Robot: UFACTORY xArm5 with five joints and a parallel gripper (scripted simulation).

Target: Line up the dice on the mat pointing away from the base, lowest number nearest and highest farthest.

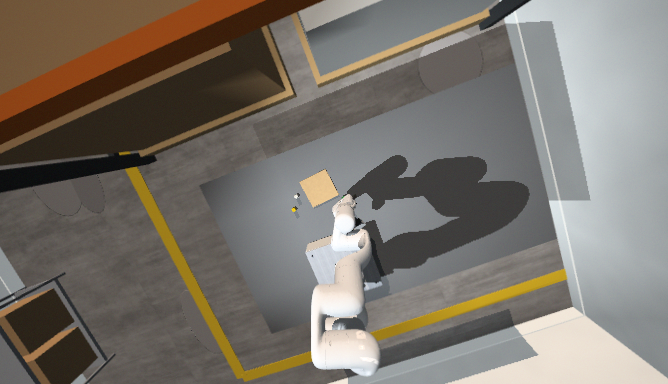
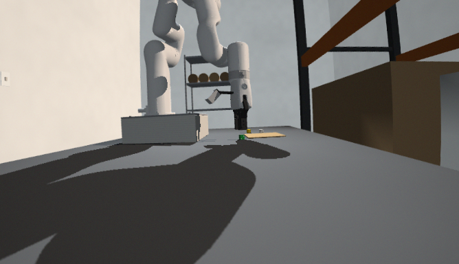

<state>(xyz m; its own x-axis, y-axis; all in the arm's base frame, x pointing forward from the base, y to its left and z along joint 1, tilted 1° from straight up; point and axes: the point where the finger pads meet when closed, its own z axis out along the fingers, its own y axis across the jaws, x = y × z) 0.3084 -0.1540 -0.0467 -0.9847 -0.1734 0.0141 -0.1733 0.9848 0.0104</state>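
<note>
The tan mat (image 1: 318,188) lies flat on the grey table; it also shows in the low side view (image 2: 264,135). A white die (image 1: 297,195) and a yellow die (image 1: 294,209) stand on the table just off the mat's left edge, and show behind the mat in the side view as the white die (image 2: 261,130) and the yellow die (image 2: 249,131). A green die (image 2: 242,137) lies on the table by the mat's near corner. My gripper (image 2: 240,127) points straight down a little above the green die, partly open and empty. From above, the wrist (image 1: 345,206) hides the green die.
The robot's grey base block (image 2: 165,133) stands on the table to the left of the gripper in the side view. A large brown box (image 2: 385,111) and dark shelf posts stand to the right of the table. A wire rack (image 2: 206,83) stands far behind.
</note>
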